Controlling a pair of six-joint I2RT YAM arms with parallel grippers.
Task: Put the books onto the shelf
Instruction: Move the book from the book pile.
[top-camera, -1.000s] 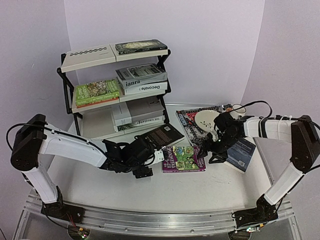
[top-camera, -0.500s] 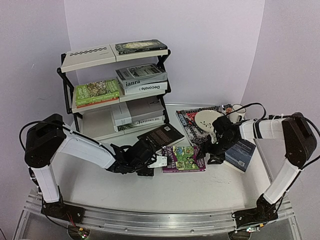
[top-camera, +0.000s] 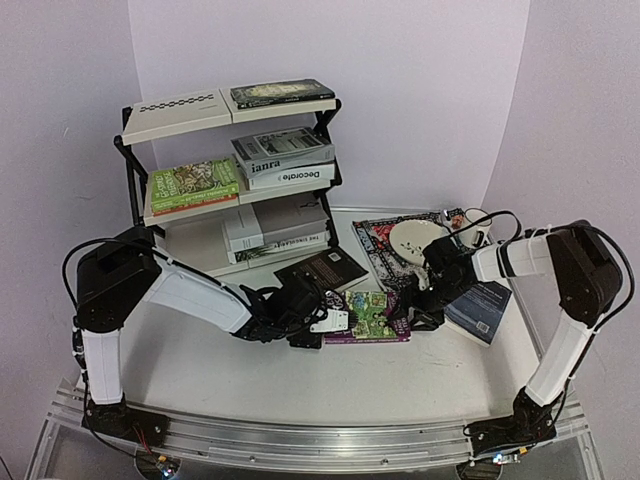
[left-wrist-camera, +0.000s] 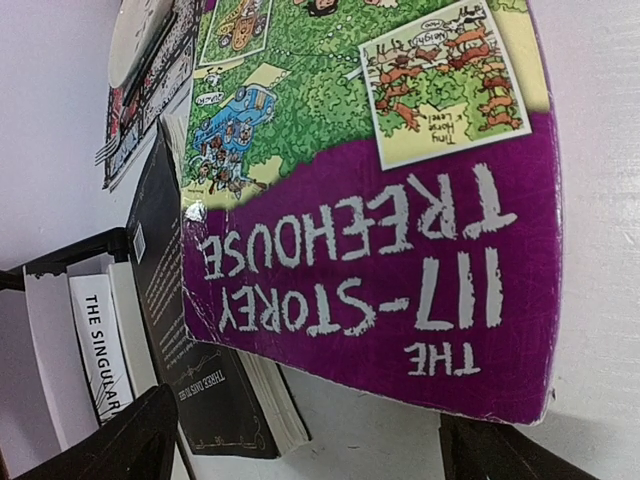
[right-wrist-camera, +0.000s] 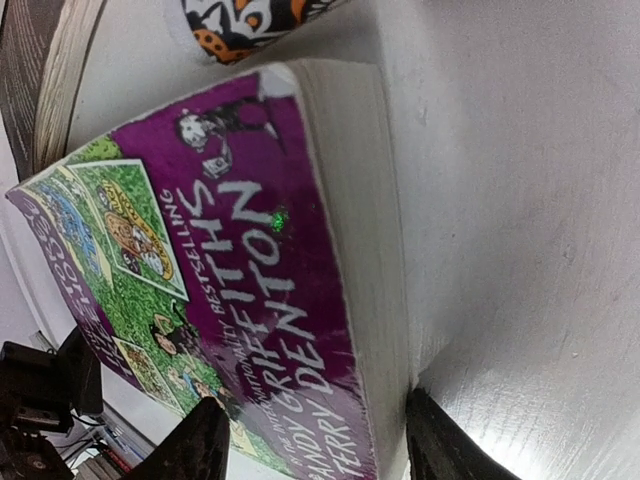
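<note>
Left hand (top-camera: 325, 327) spread wide at glossy purple paperback (top-camera: 372, 312); right hand (top-camera: 416, 311) straddles its thick page edge, grip unclear.

Cut off by the top edge, beyond the left pincer (left-wrist-camera: 310, 455): far end of the purple paperback (left-wrist-camera: 380, 200). Partly hidden behind it, just beyond one fingertip (left-wrist-camera: 110, 440): black book (left-wrist-camera: 185, 340). Impossible to tell whether the right pincer (right-wrist-camera: 320, 450) actually touches that paperback.

Glossy paper paperback (left-wrist-camera: 380, 250); smooth matt white table (left-wrist-camera: 600, 200)
</note>
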